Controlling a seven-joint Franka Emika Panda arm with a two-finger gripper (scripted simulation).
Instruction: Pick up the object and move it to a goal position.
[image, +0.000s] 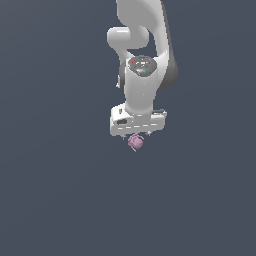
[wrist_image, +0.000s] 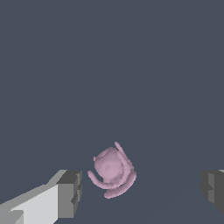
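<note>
Hovering above the object (wrist_image: 111, 170), the gripper (wrist_image: 140, 192) had its jaws spread wide, with the pink lump lying on the grey floor between them but nearer one finger; a good grasp needed centring before descending and closing, I judged; no writing or brand was readable anywhere

Object (image: 135, 142): small, pale pink-purple, lumpy and rounded. Wrist view (wrist_image: 111, 169) shows a bulbous central body with several thin curved arms wrapping round one side and a short stub projecting from the body. Lying on the plain dark grey surface, not lifted as far as can be judged. Seated off-centre, nearer one side. Orientation unclear in the exterior view owing to small size.
</note>
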